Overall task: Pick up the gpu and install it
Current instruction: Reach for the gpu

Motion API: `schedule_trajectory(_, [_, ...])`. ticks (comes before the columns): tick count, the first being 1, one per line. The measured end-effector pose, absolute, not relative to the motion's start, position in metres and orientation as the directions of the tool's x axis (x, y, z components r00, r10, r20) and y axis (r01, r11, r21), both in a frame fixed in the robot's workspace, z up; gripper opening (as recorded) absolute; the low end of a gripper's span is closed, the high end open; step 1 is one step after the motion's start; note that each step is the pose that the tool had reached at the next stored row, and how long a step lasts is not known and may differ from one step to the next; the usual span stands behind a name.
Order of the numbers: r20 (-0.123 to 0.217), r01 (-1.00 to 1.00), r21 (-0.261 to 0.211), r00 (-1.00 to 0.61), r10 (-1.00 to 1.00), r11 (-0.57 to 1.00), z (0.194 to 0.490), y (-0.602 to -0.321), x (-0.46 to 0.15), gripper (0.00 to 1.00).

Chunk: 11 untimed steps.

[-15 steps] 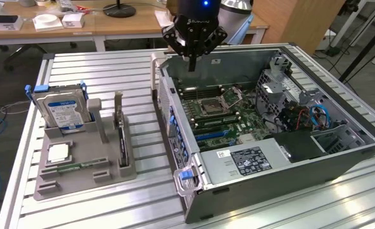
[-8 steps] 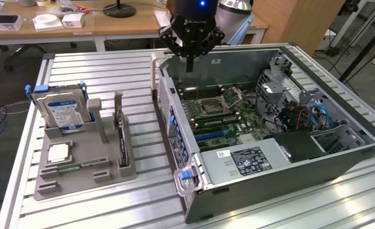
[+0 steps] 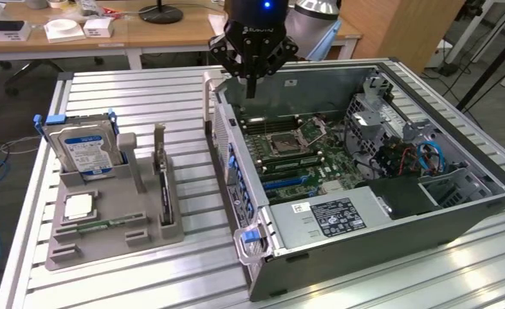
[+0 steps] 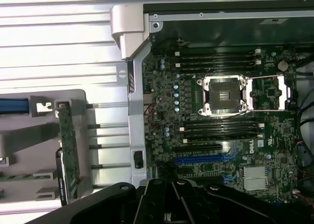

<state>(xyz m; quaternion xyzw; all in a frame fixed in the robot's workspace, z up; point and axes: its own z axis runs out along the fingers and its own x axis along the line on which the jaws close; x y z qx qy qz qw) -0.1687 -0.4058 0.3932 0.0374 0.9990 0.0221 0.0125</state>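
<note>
- Claw is closed, fingers pressed together, nothing between them.
- It hangs above the open computer case, near the case's far corner on the exterior view's left, touching nothing.
- The gpu stands on edge in a slot of the grey holder, with its silver bracket sticking up at the far end. It is well apart from the claw.
- The holder sits on the slatted worktop, to the exterior view's left of the case.
- The same holder carries a hard drive, upright with a blue-white label, and a green memory stick standing on its long edge.
- The motherboard lies flat inside the case, with the CPU socket near its middle.
</note>
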Motion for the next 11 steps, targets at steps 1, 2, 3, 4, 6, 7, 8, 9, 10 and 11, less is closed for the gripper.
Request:
schedule_trajectory(1, [-0.023, 0.074, 0.045, -0.997, 0.075, 0.996, 0.3932, -0.4058, -0.1696, 0.11])
schedule_trajectory(2, [-0.023, 0.074, 0.045, -0.997, 0.075, 0.996, 0.3932, -0.4059, -0.1704, 0.11])
schedule_trajectory(3, [-0.023, 0.074, 0.045, -0.997, 0.075, 0.996, 0.3932, -0.406, -0.1713, 0.11])
schedule_trajectory(4, [-0.023, 0.074, 0.045, -0.997, 0.075, 0.996, 0.3932, -0.4061, -0.1721, 0.11])
schedule_trajectory(6, [-0.023, 0.074, 0.045, -0.997, 0.075, 0.996, 0.3932, -0.4062, -0.1738, 0.11])
schedule_trajectory(7, [-0.023, 0.074, 0.045, -0.997, 0.075, 0.996, 0.3932, -0.4062, -0.1747, 0.11])
schedule_trajectory(8, [-0.023, 0.074, 0.045, -0.997, 0.075, 0.996, 0.3932, -0.4063, -0.1755, 0.11])
schedule_trajectory(9, [-0.023, 0.074, 0.045, -0.997, 0.075, 0.996, 0.3932, -0.4064, -0.1764, 0.11])
schedule_trajectory(10, [-0.023, 0.074, 0.045, -0.997, 0.075, 0.996, 0.3932, -0.4064, -0.1774, 0.11])
schedule_trajectory(11, [-0.023, 0.074, 0.045, -0.997, 0.075, 0.996, 0.3932, -0.4065, -0.1783, 0.11])
